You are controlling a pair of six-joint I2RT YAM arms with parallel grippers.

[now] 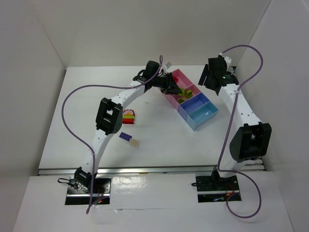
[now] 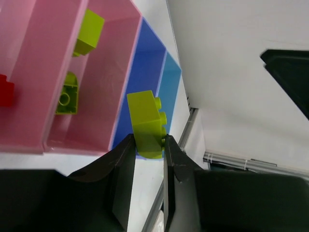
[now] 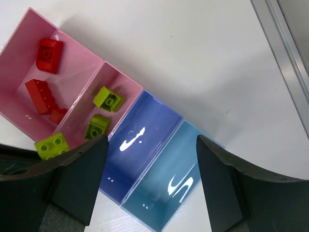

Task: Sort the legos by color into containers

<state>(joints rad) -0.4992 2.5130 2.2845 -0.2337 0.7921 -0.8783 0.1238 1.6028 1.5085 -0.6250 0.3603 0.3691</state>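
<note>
The containers (image 1: 202,114) are a row of four joined boxes, pink to light blue, at the back right. My left gripper (image 2: 148,145) is shut on a lime green brick (image 2: 146,121) and holds it over the second pink box. The first pink box (image 3: 24,63) holds red bricks (image 3: 48,54). The second pink box (image 2: 104,96) holds two lime green bricks (image 2: 89,32). The blue box (image 3: 149,116) and the light blue box (image 3: 183,159) are empty. My right gripper (image 3: 151,142) is open and empty behind the blue boxes.
On the table left of the boxes lie a red and lime stack (image 1: 129,116), a purple brick (image 1: 127,136) and a beige brick (image 1: 134,142). White walls close in the table on three sides. A metal rail (image 1: 145,170) runs along the near edge.
</note>
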